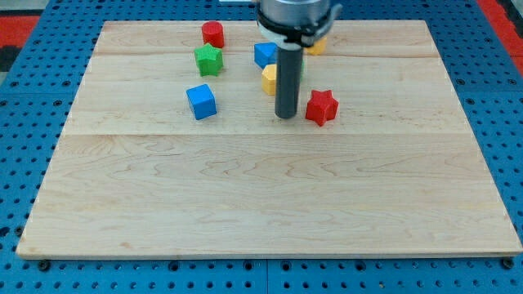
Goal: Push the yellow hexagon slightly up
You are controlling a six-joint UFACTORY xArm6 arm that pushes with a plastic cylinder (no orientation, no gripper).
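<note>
Yellow hexagon (269, 79) sits near the top edge of the wooden surface (270, 204), partly hidden behind my rod, just below a blue block (264, 55). My tip (285, 115) rests just below and right of it, beside the red star (322, 107). No claw here, only the rod. A green star (208, 59), red block (213, 34) and blue cube (201, 101) lie toward the left.

Robot lab bench: pale wooden board (270, 196) laid on blue perforated mounting plate (33, 122), red edging (20, 20) at view's top corners, small coloured test blocks (201, 101) scattered.
</note>
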